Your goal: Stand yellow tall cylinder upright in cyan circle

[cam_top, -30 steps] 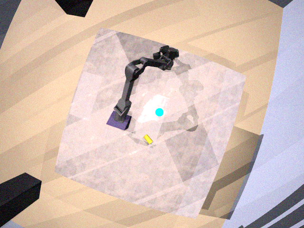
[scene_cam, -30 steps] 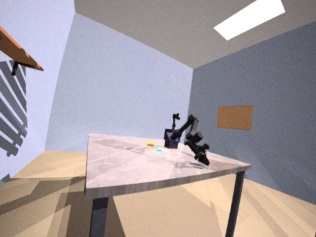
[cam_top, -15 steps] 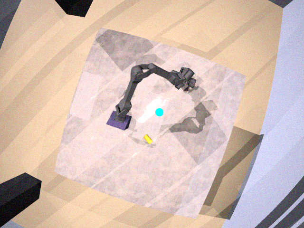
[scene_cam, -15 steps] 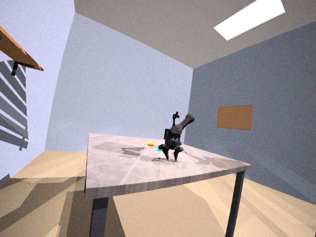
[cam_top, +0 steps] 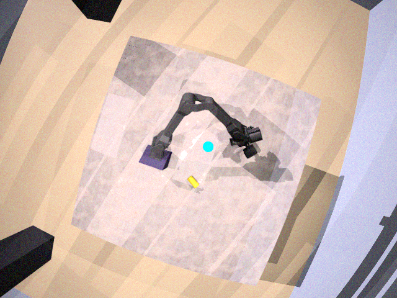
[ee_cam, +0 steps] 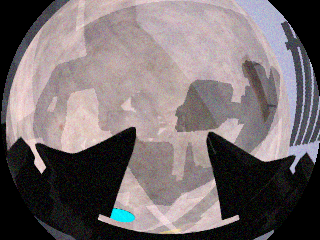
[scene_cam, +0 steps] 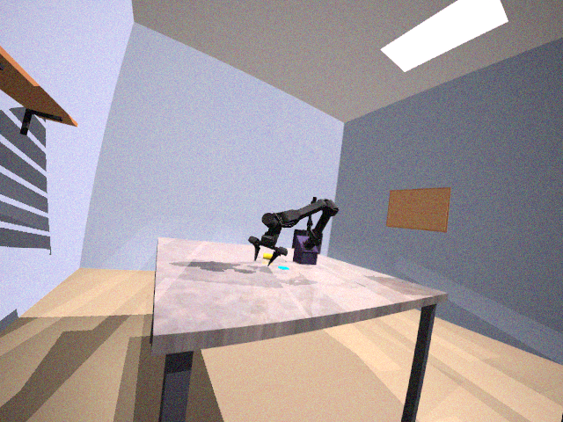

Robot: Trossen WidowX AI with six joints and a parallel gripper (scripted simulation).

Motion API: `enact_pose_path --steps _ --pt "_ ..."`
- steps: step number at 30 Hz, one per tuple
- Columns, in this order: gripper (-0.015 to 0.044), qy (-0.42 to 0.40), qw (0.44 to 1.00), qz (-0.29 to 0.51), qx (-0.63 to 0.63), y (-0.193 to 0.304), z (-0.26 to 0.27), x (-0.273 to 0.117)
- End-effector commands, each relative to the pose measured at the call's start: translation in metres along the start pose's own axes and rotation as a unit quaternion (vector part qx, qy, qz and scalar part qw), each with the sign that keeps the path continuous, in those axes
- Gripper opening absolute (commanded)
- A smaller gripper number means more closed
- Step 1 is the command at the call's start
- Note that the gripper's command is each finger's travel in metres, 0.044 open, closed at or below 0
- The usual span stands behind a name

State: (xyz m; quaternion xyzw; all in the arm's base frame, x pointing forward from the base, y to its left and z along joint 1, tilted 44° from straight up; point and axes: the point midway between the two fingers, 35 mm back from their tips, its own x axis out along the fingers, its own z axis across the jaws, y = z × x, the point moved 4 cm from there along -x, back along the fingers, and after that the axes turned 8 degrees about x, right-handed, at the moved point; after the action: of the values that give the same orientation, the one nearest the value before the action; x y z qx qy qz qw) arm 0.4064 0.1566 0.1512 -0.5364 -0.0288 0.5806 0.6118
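Observation:
The yellow tall cylinder (cam_top: 193, 181) (scene_cam: 267, 256) lies on its side on the table, below and a little left of the cyan circle in the top view. Only a faint yellow sliver shows at the bottom edge of the wrist view. The cyan circle (cam_top: 208, 146) (scene_cam: 283, 267) (ee_cam: 123, 215) is flat on the table, with nothing on it. My gripper (scene_cam: 262, 262) (ee_cam: 172, 135) is open, with nothing between its fingers. It points down above the table, to the right of the circle in the top view and apart from the cylinder.
The arm's purple base block (cam_top: 155, 158) (scene_cam: 304, 250) stands on the pale mottled table (cam_top: 192, 231) (scene_cam: 204, 309), left of the circle in the top view. Shadows of the arm and gripper fall across the table top. Dark posts stand beyond the table in the top view.

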Motion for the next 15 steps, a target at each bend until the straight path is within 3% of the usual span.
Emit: enact_pose_path --steps 1,15 --pt "0.0309 0.028 0.997 0.030 0.062 0.027 -0.036 -0.009" --pt "0.0309 0.100 0.925 0.120 0.347 0.152 -0.136 -0.085"
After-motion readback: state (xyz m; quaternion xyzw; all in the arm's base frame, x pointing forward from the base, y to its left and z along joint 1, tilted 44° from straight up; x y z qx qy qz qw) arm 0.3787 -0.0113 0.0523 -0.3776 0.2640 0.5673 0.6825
